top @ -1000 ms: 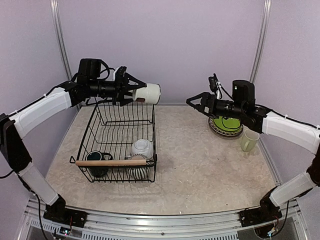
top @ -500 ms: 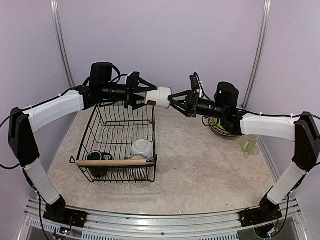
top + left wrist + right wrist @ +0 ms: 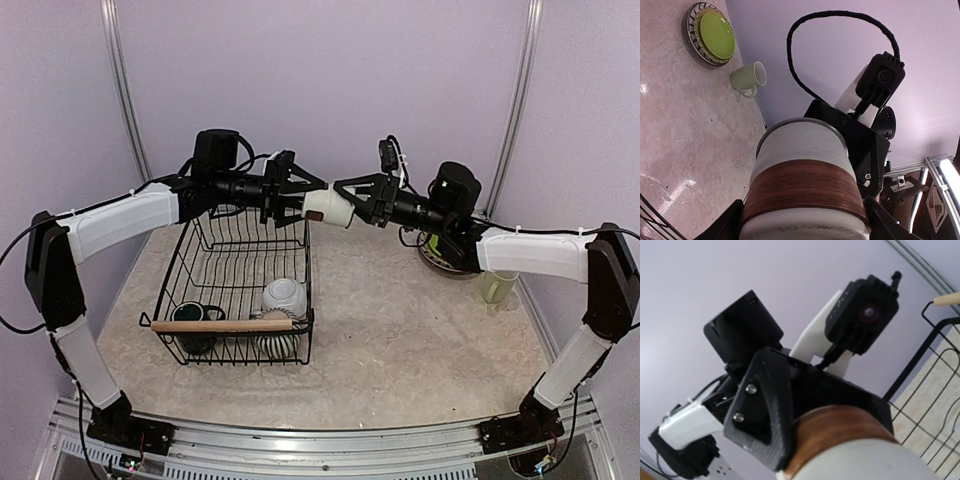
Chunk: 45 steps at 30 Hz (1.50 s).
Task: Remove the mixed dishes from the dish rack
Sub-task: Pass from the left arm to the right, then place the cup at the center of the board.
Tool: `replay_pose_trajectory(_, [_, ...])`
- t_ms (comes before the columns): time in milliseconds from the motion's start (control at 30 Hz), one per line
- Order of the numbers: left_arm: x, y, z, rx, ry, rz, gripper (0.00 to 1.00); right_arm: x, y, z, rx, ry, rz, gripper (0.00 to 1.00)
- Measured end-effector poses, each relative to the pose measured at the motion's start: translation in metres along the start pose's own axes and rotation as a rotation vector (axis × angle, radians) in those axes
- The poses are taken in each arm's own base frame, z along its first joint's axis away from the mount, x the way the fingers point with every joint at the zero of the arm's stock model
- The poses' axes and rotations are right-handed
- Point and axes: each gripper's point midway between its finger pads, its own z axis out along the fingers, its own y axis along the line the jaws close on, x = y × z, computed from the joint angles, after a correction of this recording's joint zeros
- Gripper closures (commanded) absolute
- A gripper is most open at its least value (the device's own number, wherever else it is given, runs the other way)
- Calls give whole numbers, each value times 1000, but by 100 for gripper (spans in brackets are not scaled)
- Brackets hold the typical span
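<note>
The small white cup [image 3: 325, 207], with its brown band, hangs sideways in the air above the far right corner of the dish rack [image 3: 232, 325]. My left gripper [image 3: 300, 196] is shut on the cup's body [image 3: 802, 185]. From the right, my right gripper [image 3: 347, 203] reaches the cup's other end [image 3: 875, 460], with fingers on the near and far sides of its upper part. No view shows whether they press on it. In the rack lie a dark teal mug [image 3: 193, 316], a white bowl [image 3: 285, 295] and a striped dish [image 3: 275, 346].
At the right back, a lime-green plate [image 3: 715, 35] lies on a striped plate [image 3: 692, 20], partly behind my right arm in the top view. A pale green mug [image 3: 497, 285] stands next to them. Rack wires [image 3: 922, 385] run below the cup.
My left arm carried the cup to the right. My right arm swung left from the plates to meet the cup, and its jaws narrowed around the cup's end.
</note>
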Motion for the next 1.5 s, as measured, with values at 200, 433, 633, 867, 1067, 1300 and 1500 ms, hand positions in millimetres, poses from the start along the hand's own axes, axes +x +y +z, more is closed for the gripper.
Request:
replay_pose_trajectory(200, [-4,-4,-3,16,-4,26,87,-1,2,0,-11,-9,26,96])
replay_pose_trajectory(433, [-7,-9,-7,32,-3,93,41,-4,10,0,-31,-21,17,100])
replay_pose_trajectory(633, [-8,-2,-9,-19,-13,125,12,-1,6,-3,-5,-7,-10,100])
replay_pose_trajectory(867, [-27,13,-34,-164,-99,149,1,-9,-31,-39,169,-37,-23,100])
replay_pose_trajectory(1067, [-32,11,-44,-249,-134,212,1,-2,-62,-70,388,-11,-30,100])
replay_pose_trajectory(1300, [-37,19,-52,-341,-161,261,1,10,-102,-130,772,31,-41,100])
replay_pose_trajectory(1500, [-40,21,-56,-372,-170,282,1,31,-145,-210,1148,81,56,100])
